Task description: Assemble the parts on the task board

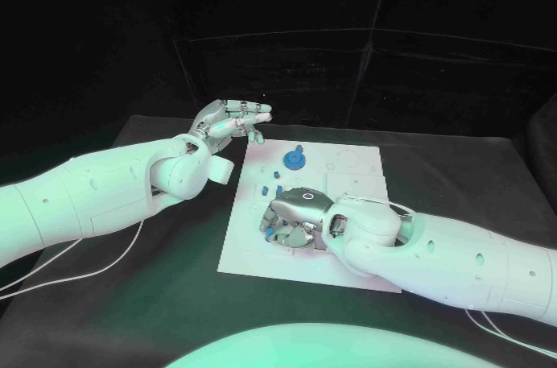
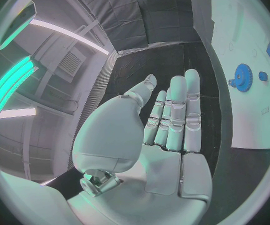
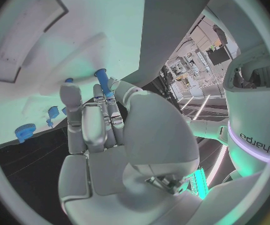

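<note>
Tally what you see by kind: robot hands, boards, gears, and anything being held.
Robot hands: 2, the left robot hand and the right robot hand
Board: 1
Gear: 1
Peg: 1, apparently pinched in the right robot hand
Total: 5. The loose small blue parts are too small to count reliably.

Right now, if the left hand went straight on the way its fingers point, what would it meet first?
Probably nothing at once: the open left hand hovers over black table beside the white task board; the blue gear-shaped part lies off to its side. Depth is unclear.
</note>
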